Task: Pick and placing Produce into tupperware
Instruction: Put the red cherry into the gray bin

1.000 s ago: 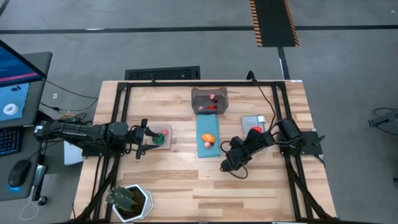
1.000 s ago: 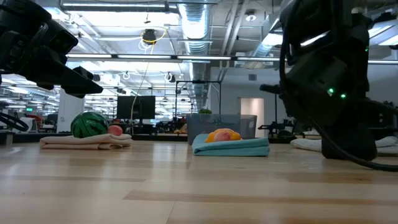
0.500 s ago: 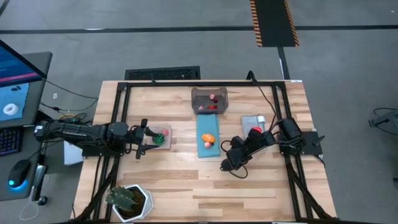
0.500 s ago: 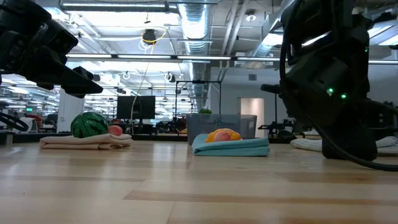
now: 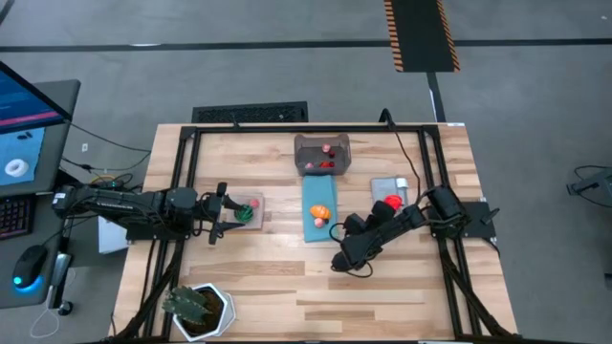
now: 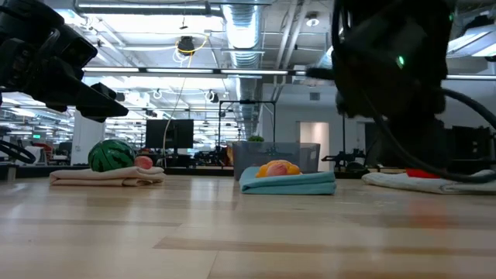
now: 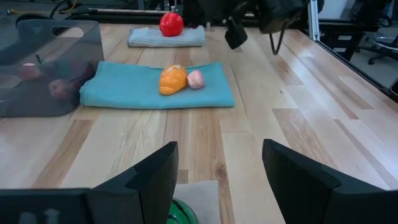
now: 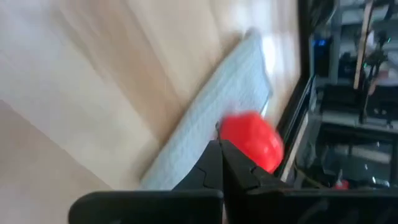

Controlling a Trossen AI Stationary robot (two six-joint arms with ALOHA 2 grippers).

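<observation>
Right pincer (image 5: 340,263) now nearer, empty, closed.

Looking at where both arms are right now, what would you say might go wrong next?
1. The right pincer is shut on nothing over bare wood, while the red piece lies on the grey mat; it may have missed its pick.
2. The left pincer hovers open beside the green piece; closing off-centre could roll it off the tan mat.
3. The tupperware is near the far edge; a nudge could shift it.
</observation>
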